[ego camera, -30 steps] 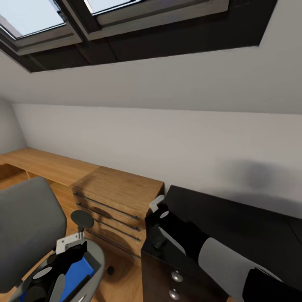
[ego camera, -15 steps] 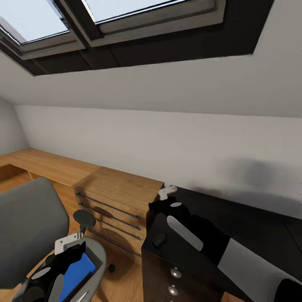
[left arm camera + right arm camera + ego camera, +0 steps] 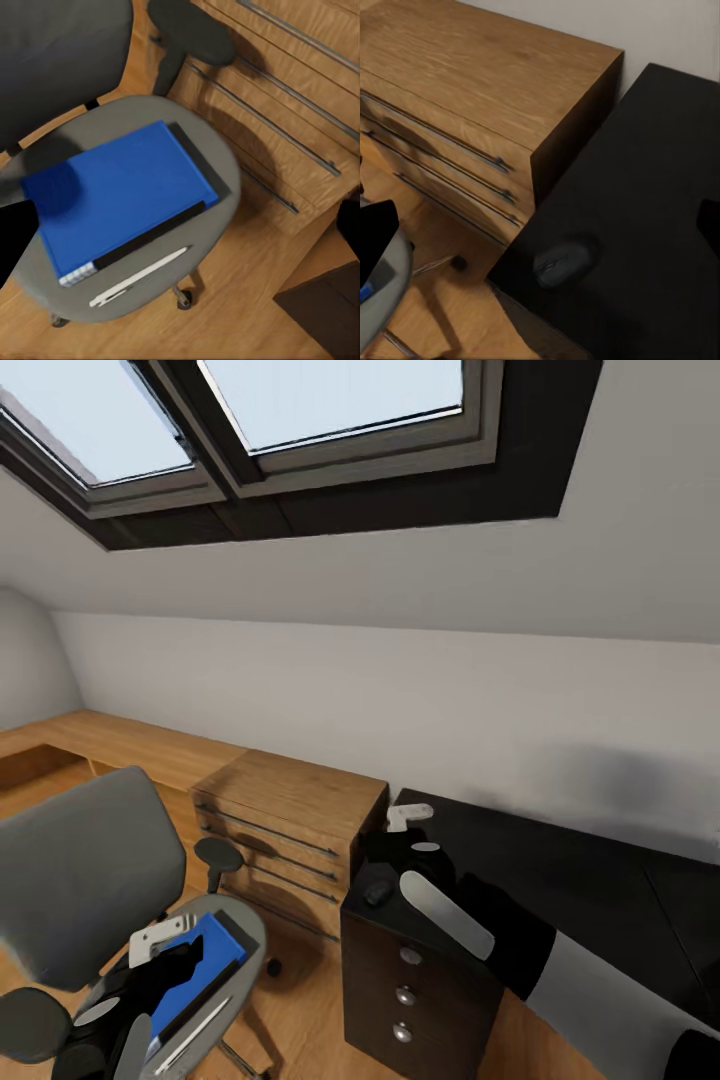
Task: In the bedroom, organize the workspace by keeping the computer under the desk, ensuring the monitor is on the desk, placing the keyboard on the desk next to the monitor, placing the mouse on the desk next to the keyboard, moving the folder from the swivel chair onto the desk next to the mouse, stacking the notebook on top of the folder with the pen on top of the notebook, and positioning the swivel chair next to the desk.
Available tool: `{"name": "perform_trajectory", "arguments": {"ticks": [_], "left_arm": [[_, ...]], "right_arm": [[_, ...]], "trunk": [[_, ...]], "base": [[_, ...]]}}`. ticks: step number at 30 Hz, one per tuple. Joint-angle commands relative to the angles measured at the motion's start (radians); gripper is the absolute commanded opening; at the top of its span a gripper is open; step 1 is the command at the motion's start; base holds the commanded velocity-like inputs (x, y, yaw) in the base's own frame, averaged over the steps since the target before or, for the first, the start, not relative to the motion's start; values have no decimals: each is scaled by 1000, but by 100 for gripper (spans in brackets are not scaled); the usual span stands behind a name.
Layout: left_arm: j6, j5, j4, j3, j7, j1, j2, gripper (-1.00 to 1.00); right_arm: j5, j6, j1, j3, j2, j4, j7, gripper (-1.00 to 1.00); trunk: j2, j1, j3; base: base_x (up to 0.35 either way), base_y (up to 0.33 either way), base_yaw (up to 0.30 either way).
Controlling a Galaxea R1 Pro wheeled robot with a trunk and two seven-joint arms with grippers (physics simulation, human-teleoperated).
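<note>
The left gripper (image 3: 160,943) hangs over the seat of the swivel chair (image 3: 75,870), just above the folder (image 3: 200,972), and nothing is seen between its fingers; whether its jaws are spread or closed cannot be told. In the left wrist view the bright-blue folder (image 3: 120,191) lies flat on the grey seat (image 3: 217,161), with a dark slab showing under its right and near edges, and the white pen (image 3: 139,277) rests on the seat just beside the folder's near edge, apart from it. The chair's black armrest (image 3: 191,34) stands at the far right of the seat, close to the wooden drawer chest (image 3: 300,97). The right gripper (image 3: 408,817) is held over the left end of the desk (image 3: 560,880), its jaws too small to judge, gripping nothing visible. The mouse (image 3: 378,893) sits on the glossy black top near the desk's left front corner, just near of that gripper; in the right wrist view the mouse (image 3: 562,262) lies alone by the edge of the desk (image 3: 660,187). The black drawer unit (image 3: 400,985) sits below it, and the wooden drawer chest (image 3: 290,815) stands just left of the desk against the wall.
</note>
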Motion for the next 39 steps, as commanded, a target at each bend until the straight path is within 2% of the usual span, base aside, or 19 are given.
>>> {"name": "perform_trajectory", "arguments": {"ticks": [1,8,16,17,24,25,26,39], "left_arm": [[4,11,-1,1,7,-1,-1,100],[4,11,-1,11,7,-1,0,100],[4,11,-1,23,7,-1,-2,100],[4,12,-1,25,7,-1,-2,100],[2,11,-1,25,7,-1,-2,100],[3,11,3,24,6,-1,-1,100],[3,11,3,24,6,-1,-1,100],[0,10,3,23,5,-1,0,100]], "right_arm": [[-6,2,-1,3,-1,-2,-8,100],[-8,-9,-1,2,4,-29,-2,100],[-10,-65,0,-3,0,-85,-1,100],[-9,-75,14,-3,-2,-126,-3,100],[-6,-93,35,-4,-4,-147,-6,100],[-6,-96,36,-4,-16,-149,-6,100],[-6,-98,36,-4,-17,-149,-6,100],[-8,-102,37,-3,-19,-147,-4,100]], "trunk": [[6,-4,2],[55,-31,24],[55,-31,24],[55,-31,24],[55,-31,24],[55,-31,24],[55,-31,24],[55,-31,24]], "base": [[-209,0,0],[-78,0,0],[-7,0,0],[0,0,0],[0,0,0],[-236,112,-6],[-259,125,-41],[-296,142,-238]]}}
